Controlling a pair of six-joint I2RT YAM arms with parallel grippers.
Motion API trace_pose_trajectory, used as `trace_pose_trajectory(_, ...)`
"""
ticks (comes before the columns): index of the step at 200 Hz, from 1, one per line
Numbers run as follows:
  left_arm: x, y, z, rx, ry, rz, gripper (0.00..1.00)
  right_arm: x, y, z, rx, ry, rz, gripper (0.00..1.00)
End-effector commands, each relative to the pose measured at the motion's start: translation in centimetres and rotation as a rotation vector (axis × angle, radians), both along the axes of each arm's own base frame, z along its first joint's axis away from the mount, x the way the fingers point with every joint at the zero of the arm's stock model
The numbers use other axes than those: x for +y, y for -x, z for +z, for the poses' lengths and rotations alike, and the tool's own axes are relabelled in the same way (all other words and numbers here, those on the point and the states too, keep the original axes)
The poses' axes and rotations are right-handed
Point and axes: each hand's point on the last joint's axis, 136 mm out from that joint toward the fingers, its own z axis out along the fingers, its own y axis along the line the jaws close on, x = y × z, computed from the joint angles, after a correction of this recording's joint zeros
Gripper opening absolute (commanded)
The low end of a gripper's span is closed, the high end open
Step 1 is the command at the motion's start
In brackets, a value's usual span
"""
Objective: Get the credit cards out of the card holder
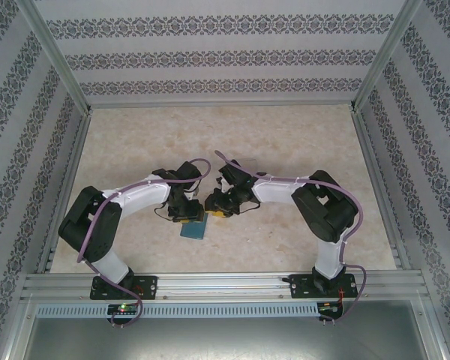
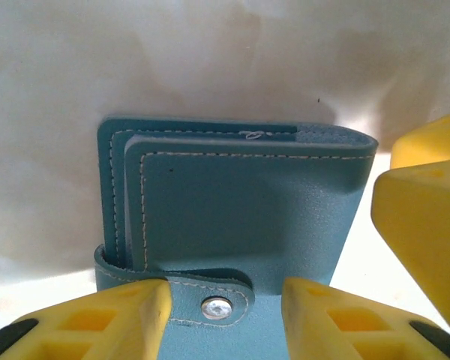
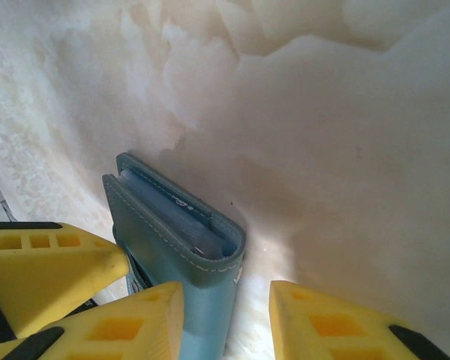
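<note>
The left fingers (image 2: 127,319) are standing apart above the card holder (image 2: 240,210), straddling its snap strap (image 2: 210,289) without clamping it. The right fingers (image 3: 146,322) are also spread, bracketing one end of the card holder, with one finger just beside its cover. The card holder is lying closed, strap fastened, on the tabletop (image 2: 210,60).

A pale, marbled beige table (image 1: 285,142), evenly lit, enclosed by walls (image 1: 225,52) papered in grey floral stripes.
</note>
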Motion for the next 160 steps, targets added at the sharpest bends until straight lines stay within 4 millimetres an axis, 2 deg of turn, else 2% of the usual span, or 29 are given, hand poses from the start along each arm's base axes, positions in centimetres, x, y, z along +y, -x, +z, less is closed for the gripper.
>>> trace_pose_trajectory(1, 0.9, 2.2, -2.6, 0.092, -0.069, -0.056, 0.45, 0.9, 0.6, -0.9, 0.029, -0.024, 0.014, 0.35)
trace_pose_trajectory(37, 1.8, 2.7, -3.5, 0.117, -0.135, -0.079, 0.42, 1.6, 0.7, -1.2, 0.043, -0.049, 0.022, 0.34)
trace_pose_trajectory(92, 1.2, 2.4, -3.5, 0.111, -0.126, -0.092, 0.29, 2.0, 0.6, -1.3, 0.046, -0.059, 0.021, 0.27)
trace_pose_trajectory(160, -0.2, 1.3, -0.8, 0.025, -0.033, -0.084, 0.14, 0.4, 0.2, -1.3, 0.004, 0.006, 0.008, 0.10)
